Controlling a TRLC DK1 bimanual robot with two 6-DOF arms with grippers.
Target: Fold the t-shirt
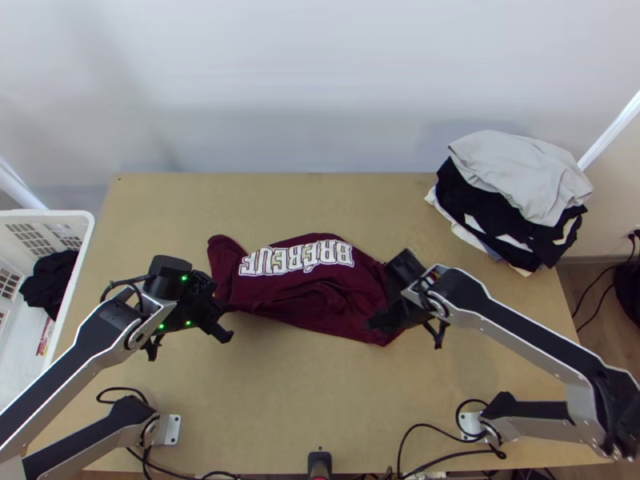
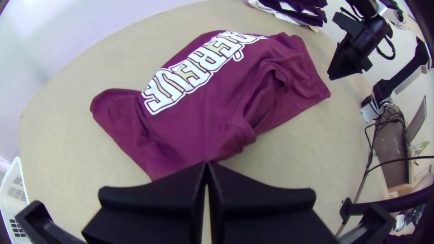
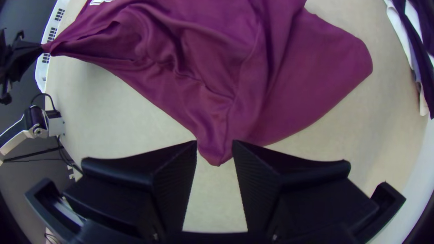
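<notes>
Top view: light wooden table (image 1: pixel 320 400), pale wall (image 1: pixel 320 88) beyond far edge, wood floor (image 1: pixel 596 308) at right. Maroon t-shirt (image 1: pixel 304 280) lies mid-table, rumpled, partly folded over, white lettering up. Tabletop stretches between shirt and far edge, also between shirt and near edge. Clothes stack (image 1: pixel 520 180) sits at far right corner; white basket (image 1: pixel 68 214) stands at left edge. Left gripper (image 1: pixel 217 306) clamped on shirt's left near edge. Right gripper (image 1: pixel 379 321) above shirt's right end, fingers (image 3: pixel 181 167) apart, cloth corner near tips.

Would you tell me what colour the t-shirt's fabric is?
The t-shirt is maroon, best seen in the top view.
</notes>
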